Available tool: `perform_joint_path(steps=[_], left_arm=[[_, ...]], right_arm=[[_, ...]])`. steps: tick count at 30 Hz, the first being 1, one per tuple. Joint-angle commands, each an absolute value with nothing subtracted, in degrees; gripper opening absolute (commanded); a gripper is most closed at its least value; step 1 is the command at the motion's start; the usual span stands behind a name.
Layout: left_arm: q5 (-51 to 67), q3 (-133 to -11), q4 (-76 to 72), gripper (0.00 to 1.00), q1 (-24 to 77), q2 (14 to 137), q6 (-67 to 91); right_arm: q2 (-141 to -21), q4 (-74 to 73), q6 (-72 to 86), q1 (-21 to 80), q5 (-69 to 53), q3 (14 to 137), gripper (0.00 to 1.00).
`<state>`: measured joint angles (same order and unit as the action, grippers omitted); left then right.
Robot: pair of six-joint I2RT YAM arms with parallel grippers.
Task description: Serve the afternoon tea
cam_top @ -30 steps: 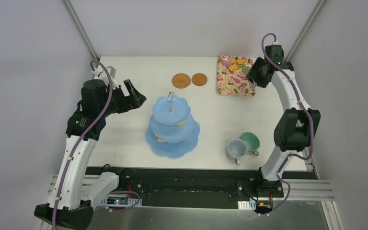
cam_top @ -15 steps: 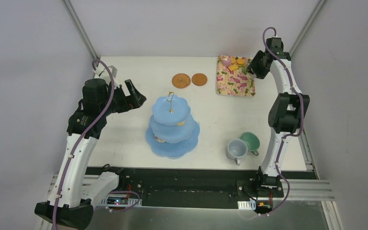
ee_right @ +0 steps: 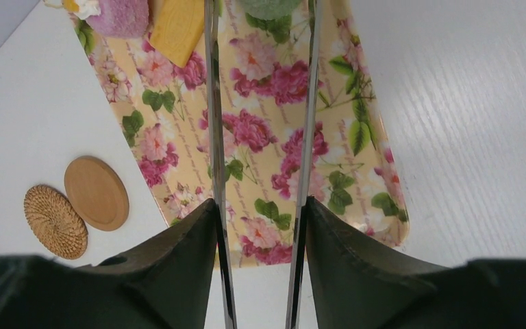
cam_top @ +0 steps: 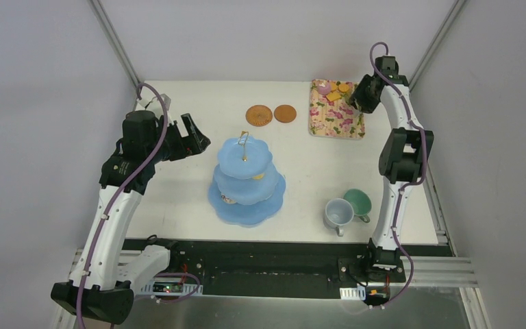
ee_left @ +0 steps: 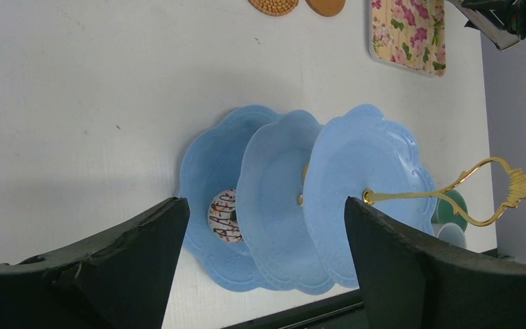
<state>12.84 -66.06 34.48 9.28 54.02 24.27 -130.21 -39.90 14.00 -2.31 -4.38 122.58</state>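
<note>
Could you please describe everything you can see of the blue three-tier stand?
The three-tier stand looks like glossy light-blue ceramic or plastic. It has three scalloped plates, smaller towards the top, on a central post ending in a gold loop handle. It stands upright on the white table, near the front middle. A striped iced donut lies on the bottom tier, and something yellowish peeks from the middle tier. Nothing else touches it.

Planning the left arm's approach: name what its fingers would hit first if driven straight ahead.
Most likely the light-blue three-tier scalloped stand, framed between the open fingers of the left gripper; depth is unclear.
</note>
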Motion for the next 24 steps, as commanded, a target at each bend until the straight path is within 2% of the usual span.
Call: perform_joint_path(steps=[1, 5, 10, 15, 20, 24], left_arm=[[11.88, -67.21, 32.43, 0.88, 9.00, 54.26, 23.20], [11.98, -67.46, 32.52, 0.88, 9.05, 54.39, 23.61], [12.29, -67.66, 32.24, 0.88, 9.01, 54.37, 24.29], [12.93, -68.13, 32.17, 0.87, 9.06, 54.25, 24.89], [13.65, -68.23, 31.83, 0.87, 9.05, 53.93, 25.61], [14.02, -67.98, 31.64, 0.87, 9.05, 53.39, 26.05]], right_arm=[[-132.62, -40.03, 12.83, -1.90, -4.37, 128.70, 0.51], [-134.02, -41.02, 11.65, -1.38, -3.26, 130.57, 0.49], [-133.57, -41.93, 9.76, -0.60, -1.86, 130.60, 0.39], [-130.01, -42.53, 9.36, -0.53, -2.62, 129.44, 0.36], [-122.19, -42.08, 9.23, -0.73, -3.84, 123.50, 0.33], [-112.19, -40.35, 8.99, -1.05, -6.99, 112.45, 0.31]])
